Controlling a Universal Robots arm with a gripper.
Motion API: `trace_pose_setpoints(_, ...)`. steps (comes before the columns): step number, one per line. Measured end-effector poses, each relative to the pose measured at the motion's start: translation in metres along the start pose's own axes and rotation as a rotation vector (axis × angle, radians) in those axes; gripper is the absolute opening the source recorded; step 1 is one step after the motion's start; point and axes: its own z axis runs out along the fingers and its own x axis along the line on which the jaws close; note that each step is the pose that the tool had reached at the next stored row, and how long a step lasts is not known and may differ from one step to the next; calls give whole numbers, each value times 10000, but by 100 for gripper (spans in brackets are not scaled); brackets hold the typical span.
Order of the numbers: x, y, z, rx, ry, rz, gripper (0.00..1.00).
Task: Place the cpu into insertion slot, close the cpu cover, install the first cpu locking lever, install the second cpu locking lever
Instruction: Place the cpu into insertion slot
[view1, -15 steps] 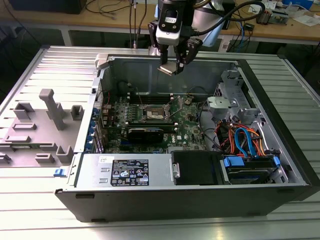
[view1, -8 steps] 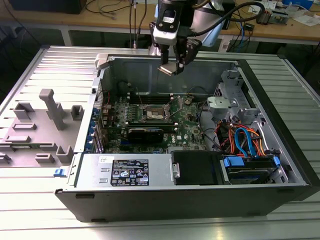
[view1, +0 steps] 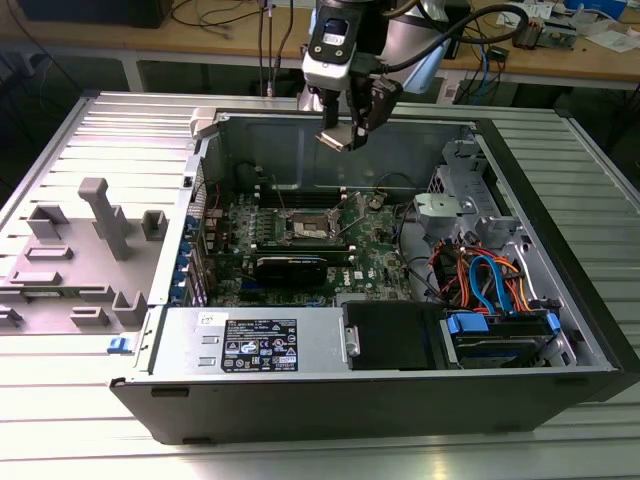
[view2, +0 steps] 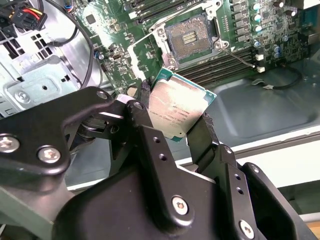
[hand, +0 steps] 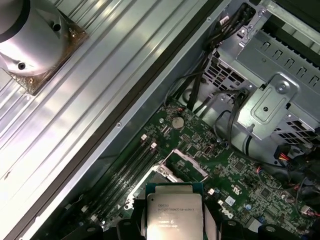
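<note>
My gripper (view1: 345, 133) hangs above the open computer case, shut on the cpu (view1: 338, 138). In both wrist views the black fingers (view2: 146, 95) clamp two opposite edges of the silver-topped cpu (view2: 177, 109) (hand: 174, 212). The insertion slot (view2: 192, 36) lies bare on the green board (view1: 375, 250), well below the chip and apart from it. In the exterior view the slot (view1: 304, 226) sits lower and to that view's left of the gripper. The cpu cover (hand: 190, 163) stands swung up at one side of the slot. A thin wire lever (view2: 239, 57) juts out beside it.
Long black memory slots (view2: 225, 65) run beside the socket. A metal drive cage (hand: 277, 95) with cable bundles (view1: 480, 275) fills the case's right in the exterior view. A power supply (view1: 250, 345) lies along the front. A grey fixture (view1: 95, 235) stands outside, on that view's left.
</note>
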Motion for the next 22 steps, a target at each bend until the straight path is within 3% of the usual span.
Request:
trace_pose_setpoints(14,0,0,0,-4,-18,204,55)
trace_pose_setpoints(22,0,0,4,-11,-49,553,55)
